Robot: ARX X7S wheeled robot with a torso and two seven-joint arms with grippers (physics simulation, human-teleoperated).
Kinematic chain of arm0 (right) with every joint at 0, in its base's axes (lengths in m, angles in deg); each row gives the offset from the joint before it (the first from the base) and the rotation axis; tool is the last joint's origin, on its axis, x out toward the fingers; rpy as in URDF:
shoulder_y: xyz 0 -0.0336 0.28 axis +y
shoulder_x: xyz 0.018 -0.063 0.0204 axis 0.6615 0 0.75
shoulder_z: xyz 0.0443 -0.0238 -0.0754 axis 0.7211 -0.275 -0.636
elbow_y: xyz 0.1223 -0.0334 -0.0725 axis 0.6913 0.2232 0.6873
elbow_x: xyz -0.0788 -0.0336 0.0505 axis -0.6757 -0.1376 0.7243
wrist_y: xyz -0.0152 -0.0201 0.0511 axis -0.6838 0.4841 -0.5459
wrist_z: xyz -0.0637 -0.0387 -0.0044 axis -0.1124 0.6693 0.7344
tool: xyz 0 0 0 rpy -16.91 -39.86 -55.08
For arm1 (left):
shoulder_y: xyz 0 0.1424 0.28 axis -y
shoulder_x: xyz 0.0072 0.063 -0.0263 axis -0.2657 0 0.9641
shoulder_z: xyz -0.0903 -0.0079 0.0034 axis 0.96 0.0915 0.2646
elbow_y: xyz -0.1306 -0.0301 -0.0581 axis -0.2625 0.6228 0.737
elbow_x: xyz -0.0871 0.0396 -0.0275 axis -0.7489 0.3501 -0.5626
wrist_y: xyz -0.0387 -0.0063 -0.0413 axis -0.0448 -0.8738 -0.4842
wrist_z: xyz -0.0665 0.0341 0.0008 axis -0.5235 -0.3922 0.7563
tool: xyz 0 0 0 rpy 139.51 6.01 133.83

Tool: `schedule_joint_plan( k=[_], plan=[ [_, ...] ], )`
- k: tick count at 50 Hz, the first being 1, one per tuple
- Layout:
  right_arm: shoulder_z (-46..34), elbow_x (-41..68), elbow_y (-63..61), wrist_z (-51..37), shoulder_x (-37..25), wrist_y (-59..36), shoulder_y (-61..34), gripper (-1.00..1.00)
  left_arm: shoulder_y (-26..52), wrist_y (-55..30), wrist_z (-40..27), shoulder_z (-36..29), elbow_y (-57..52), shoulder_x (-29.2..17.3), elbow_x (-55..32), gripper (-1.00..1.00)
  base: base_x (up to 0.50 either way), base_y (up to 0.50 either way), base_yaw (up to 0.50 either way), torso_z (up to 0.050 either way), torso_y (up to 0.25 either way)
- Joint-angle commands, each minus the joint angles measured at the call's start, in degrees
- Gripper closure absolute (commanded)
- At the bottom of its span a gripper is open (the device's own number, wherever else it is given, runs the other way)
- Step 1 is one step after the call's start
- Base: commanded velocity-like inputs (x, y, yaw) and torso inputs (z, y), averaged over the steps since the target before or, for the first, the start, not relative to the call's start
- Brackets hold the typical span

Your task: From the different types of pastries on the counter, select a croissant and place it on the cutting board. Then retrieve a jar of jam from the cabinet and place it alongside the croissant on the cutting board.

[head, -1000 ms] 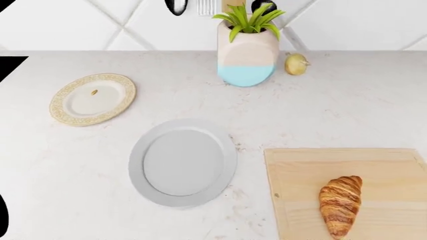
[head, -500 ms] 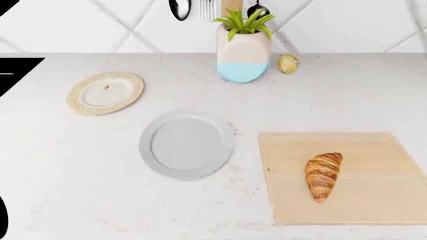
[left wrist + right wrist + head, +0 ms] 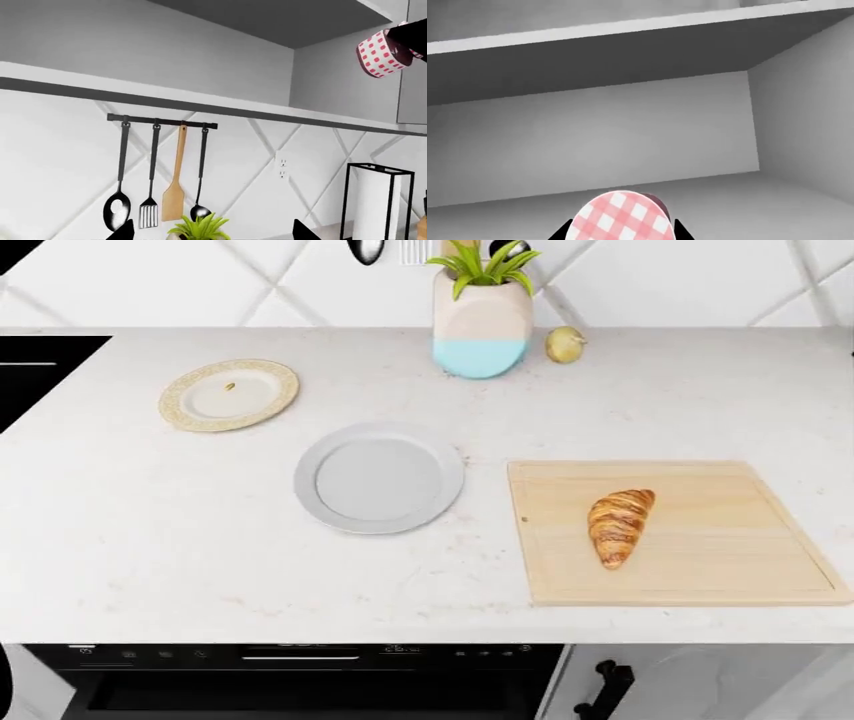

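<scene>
The croissant (image 3: 621, 525) lies on the cutting board (image 3: 721, 560) at the right of the counter (image 3: 160, 530). Neither gripper shows in the head view. My right gripper (image 3: 622, 232) is shut on the jar of jam (image 3: 622, 219); its checked lid sits between the dark fingertips (image 3: 564, 231), facing the grey cabinet interior. In the left wrist view the jar (image 3: 381, 51) hangs tilted high up by the cabinet, held by the dark right gripper (image 3: 408, 35). My left gripper (image 3: 213, 235) is open and empty, raised in front of the backsplash.
A round grey plate (image 3: 379, 477) and a gold-rimmed plate (image 3: 228, 394) lie left of the board. A plant vase (image 3: 481, 315) and a small yellowish fruit (image 3: 565, 343) stand by the wall. A utensil rail (image 3: 162, 121) and a paper-towel holder (image 3: 377, 202) are on the backsplash side. An oven (image 3: 307, 680) is below the counter.
The head view has pulled back and up: the counter's front edge and the oven front now show. Croissant, board and plates keep their places on the counter.
</scene>
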Motion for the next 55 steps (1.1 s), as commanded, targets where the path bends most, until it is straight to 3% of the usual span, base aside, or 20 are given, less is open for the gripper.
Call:
schedule_joint_plan(
  k=[1,20,27,31,37,40,48,55],
  plan=[
    [-0.18,3.21,3.74,6.31,-3.68,12.11,-0.18,1.00,-0.09,-0.08,-1.30,0.03,-0.14,-0.12,-1.24,-1.00,0.00,0.00,0.00,0.000,0.000],
    [-5.55,-18.84,-13.78,34.94,-6.31,-11.25,-0.12,1.00,-0.75,1.22,-1.03,-0.63,-0.26,0.66,-0.92,-1.00,0.00,0.00,0.00,0.000,0.000],
    [-14.05,-19.54,-35.66,46.11,-12.84,-29.22,8.97,1.00,-1.28,1.70,-0.81,-0.65,-0.50,0.62,-0.81,-1.00,0.00,0.00,0.00,0.000,0.000],
    [-16.17,-21.04,-44.19,49.45,-15.84,-35.00,13.75,1.00,-1.98,2.18,-0.55,-0.57,-0.60,0.66,-0.54,-1.00,0.00,0.00,0.00,0.000,0.000],
    [-13.56,-59.95,-47.57,81.48,-10.92,-35.01,20.68,1.00,-2.46,2.61,-0.03,-0.92,-0.23,0.71,0.10,-1.00,0.00,0.00,0.00,0.000,0.000],
    [-12.59,-71.85,-48.58,92.57,-10.25,-34.95,22.23,1.00,-2.98,2.96,0.44,-0.96,-0.15,0.64,0.47,-1.00,0.00,0.00,0.00,0.000,0.000],
    [-8.72,-71.52,-49.40,93.28,-13.32,-35.07,28.91,1.00,-4.75,3.84,1.52,-0.61,-0.35,0.21,0.98,-1.00,0.00,0.00,0.00,0.000,0.000],
    [-5.88,-73.51,-53.69,93.28,-14.09,-35.07,41.66,1.00,-4.79,4.52,2.45,-0.91,-0.24,0.40,1.56,-1.00,0.00,0.00,0.00,0.000,0.000]
  ],
)
